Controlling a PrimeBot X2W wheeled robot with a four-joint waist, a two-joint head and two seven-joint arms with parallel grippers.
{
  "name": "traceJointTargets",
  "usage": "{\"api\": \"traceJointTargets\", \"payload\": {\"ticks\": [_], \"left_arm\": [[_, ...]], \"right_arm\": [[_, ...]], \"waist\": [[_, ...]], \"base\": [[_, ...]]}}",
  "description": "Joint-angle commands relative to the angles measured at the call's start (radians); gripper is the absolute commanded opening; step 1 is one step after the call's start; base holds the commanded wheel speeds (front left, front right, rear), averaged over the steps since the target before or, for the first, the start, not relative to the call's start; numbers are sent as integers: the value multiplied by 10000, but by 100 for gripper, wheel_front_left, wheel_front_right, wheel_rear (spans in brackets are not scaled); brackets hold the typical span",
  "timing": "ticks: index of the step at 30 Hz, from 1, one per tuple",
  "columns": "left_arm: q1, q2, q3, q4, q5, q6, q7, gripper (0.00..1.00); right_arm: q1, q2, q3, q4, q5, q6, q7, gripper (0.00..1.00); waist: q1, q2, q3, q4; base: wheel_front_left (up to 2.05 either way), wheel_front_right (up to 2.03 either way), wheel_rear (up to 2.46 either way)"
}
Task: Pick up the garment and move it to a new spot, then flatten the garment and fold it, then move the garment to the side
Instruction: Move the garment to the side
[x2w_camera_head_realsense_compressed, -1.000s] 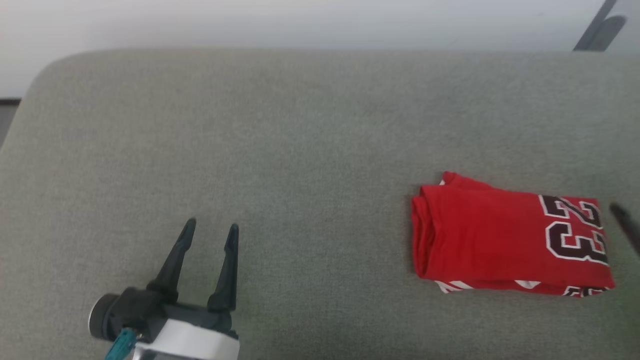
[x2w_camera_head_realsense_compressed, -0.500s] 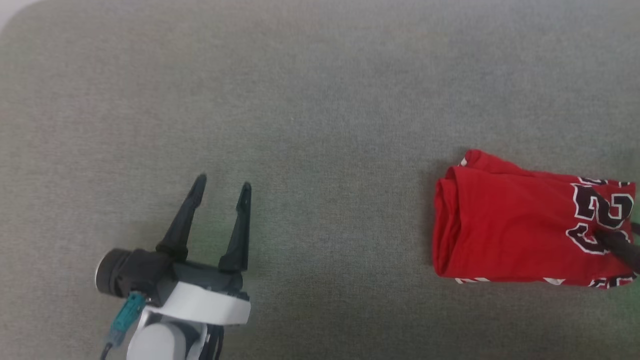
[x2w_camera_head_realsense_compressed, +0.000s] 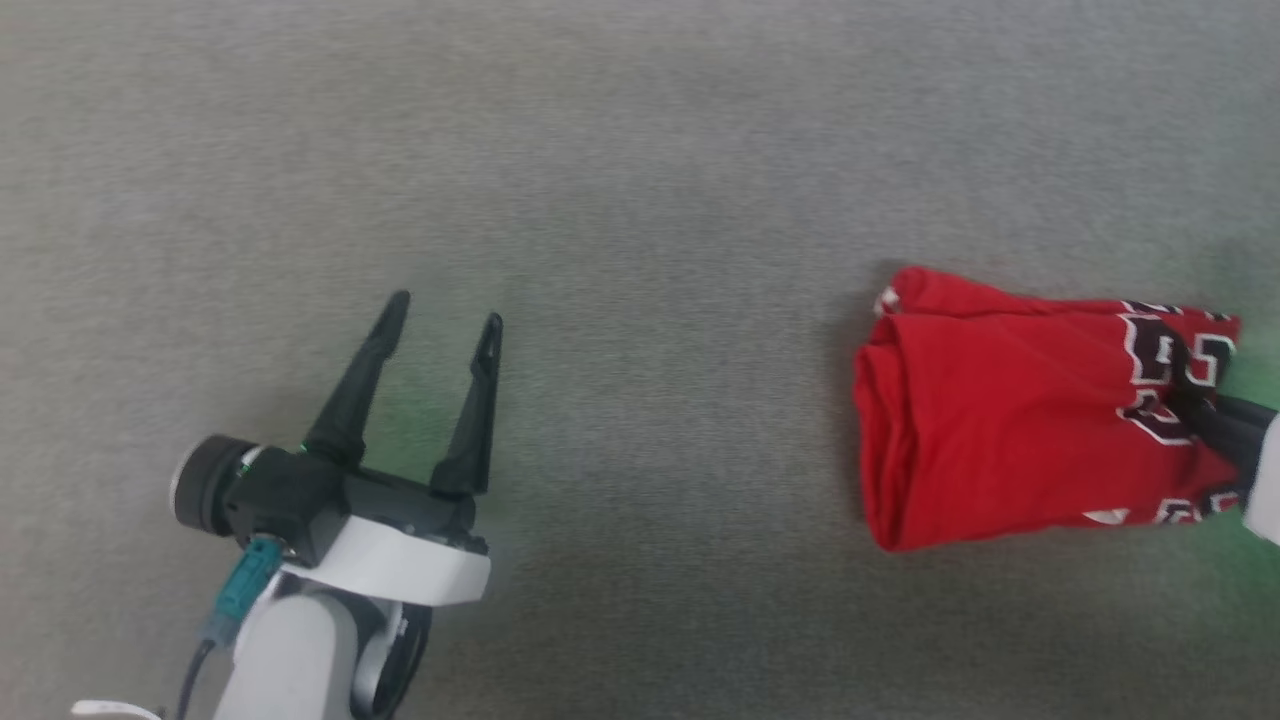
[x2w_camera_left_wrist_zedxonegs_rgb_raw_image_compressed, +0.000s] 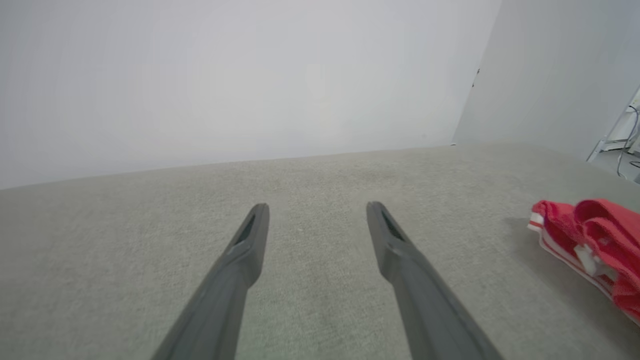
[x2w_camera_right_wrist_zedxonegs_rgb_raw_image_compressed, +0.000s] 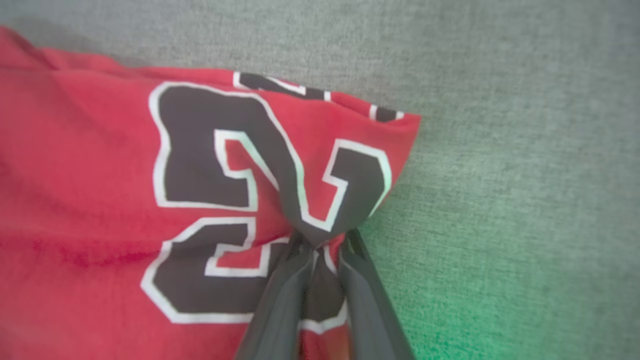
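Note:
The garment (x2w_camera_head_realsense_compressed: 1010, 410) lies folded on the grey cushioned surface at the right of the head view, red with a black white-outlined number toward its right end. My right gripper (x2w_camera_head_realsense_compressed: 1185, 400) reaches in from the right edge and is shut on the garment's right end, bunching the cloth. In the right wrist view the two dark fingers pinch the number panel of the garment (x2w_camera_right_wrist_zedxonegs_rgb_raw_image_compressed: 100, 190), my right gripper (x2w_camera_right_wrist_zedxonegs_rgb_raw_image_compressed: 322, 242) closed tight on a gathered fold. My left gripper (x2w_camera_head_realsense_compressed: 445, 320) stands open at the lower left, well apart from the garment (x2w_camera_left_wrist_zedxonegs_rgb_raw_image_compressed: 595, 240), my left gripper (x2w_camera_left_wrist_zedxonegs_rgb_raw_image_compressed: 317, 210) holding nothing.
The grey fabric surface (x2w_camera_head_realsense_compressed: 640, 180) spreads across the whole head view. A pale wall (x2w_camera_left_wrist_zedxonegs_rgb_raw_image_compressed: 225, 75) rises behind its far edge in the left wrist view, with a white frame and cables (x2w_camera_left_wrist_zedxonegs_rgb_raw_image_compressed: 622, 135) at the far right.
My right gripper came in over the garment's numbered end and closed on it, puckering the cloth. The head camera tilted down, so the surface's far edge left the view. The left gripper stayed open.

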Motion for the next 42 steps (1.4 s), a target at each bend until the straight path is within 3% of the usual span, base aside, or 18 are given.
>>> {"api": "traceJointTargets", "payload": {"ticks": [1, 12, 21, 30, 42], "left_arm": [[-244, 90, -8, -37, 118, -17, -43, 100], [-1231, 983, -624, -106, 172, -17, -43, 100], [-3268, 1807, -2044, 205, 14, -17, -43, 100], [-4892, 1941, -2725, 393, -63, -17, -43, 100], [-5960, 2199, -3291, 382, 5, -17, -43, 100]], "right_arm": [[85, 293, 182, 449, -13, -82, -132, 0], [-926, 88, -884, 839, 97, -42, -2096, 0], [-2729, -367, -1427, 2690, -237, -41, -3742, 0], [-4153, -506, -1371, 4937, -699, -42, -5248, 0], [-6315, -676, -247, 7757, -1574, -42, -7126, 0]], "waist": [[0, 0, 108, -351], [0, 0, 413, -2156], [0, 0, 1280, -3222], [0, 0, 1999, -3140], [0, 0, 2769, -2706]], "base": [[0, 0, 0], [0, 0, 0], [0, 0, 0], [0, 0, 0], [0, 0, 0]]}}
